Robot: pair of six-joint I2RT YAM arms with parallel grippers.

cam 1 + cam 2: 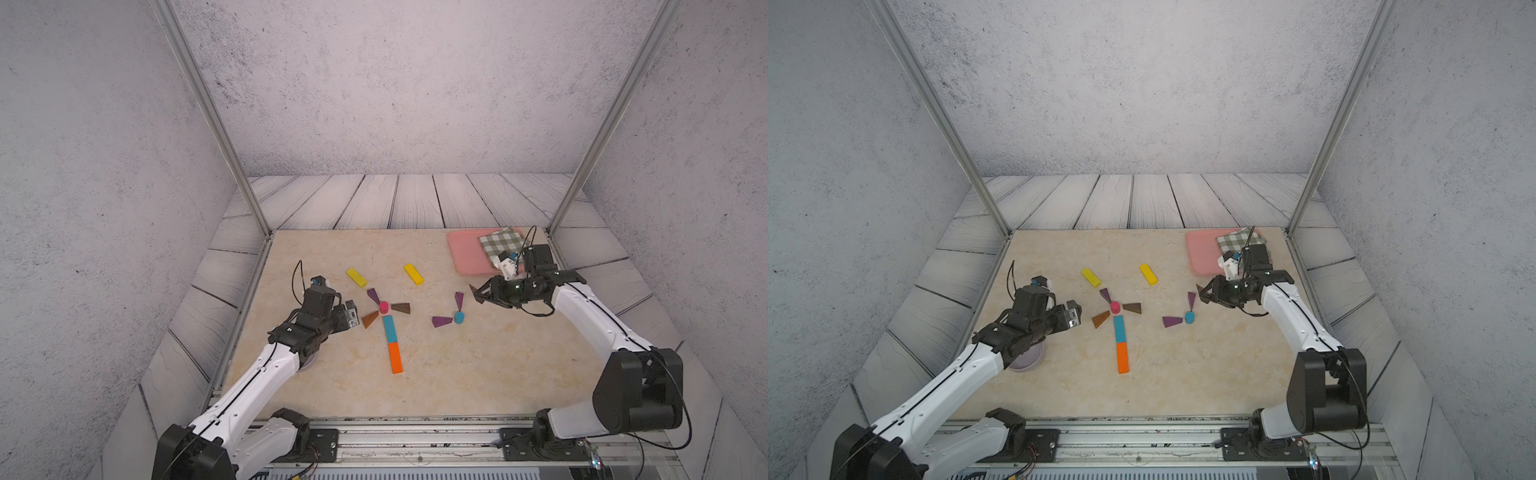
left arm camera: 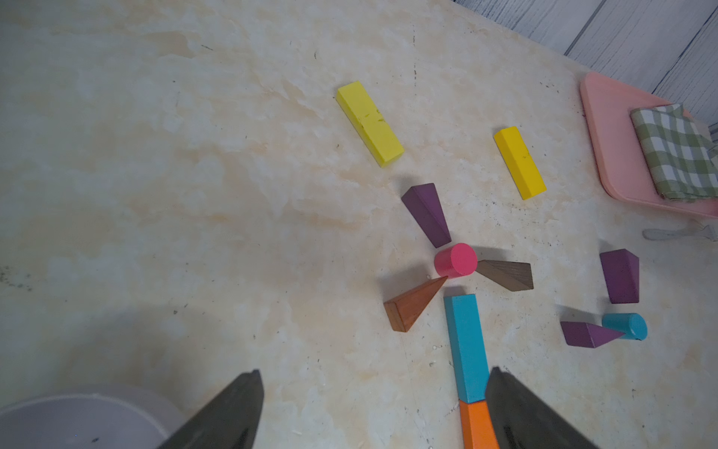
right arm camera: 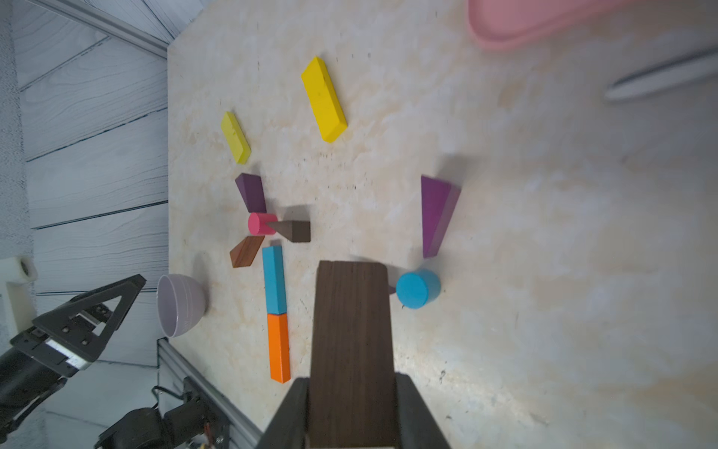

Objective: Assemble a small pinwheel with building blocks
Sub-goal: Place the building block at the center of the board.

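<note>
- The held brown wedge (image 3: 351,350) sat clenched between the right jaws, above the surface (image 1: 478,374). It was near the blue cylinder (image 3: 417,289) but apart from it.
- It probably belonged as the next blade on that cylinder. The thin end should face the cylinder and come down in the free gap. Letting go only once it lay flat would keep the cylinder from being nudged.
- The wedge was dark wood with lengthwise grain, showing a broad flat face.
- Two purple wedges, one (image 3: 437,215) and another (image 1: 441,321), already pointed at the blue cylinder.
- Further left, a pink cylinder (image 1: 383,307) had three wedges around it. A teal bar (image 1: 389,328) and an orange bar (image 1: 395,357) lay end to end below it.
- Two yellow bars (image 1: 356,277) (image 1: 413,274) lay loose behind.
- The left jaws were spread wide and empty, above the lilac bowl (image 1: 1025,361).
</note>
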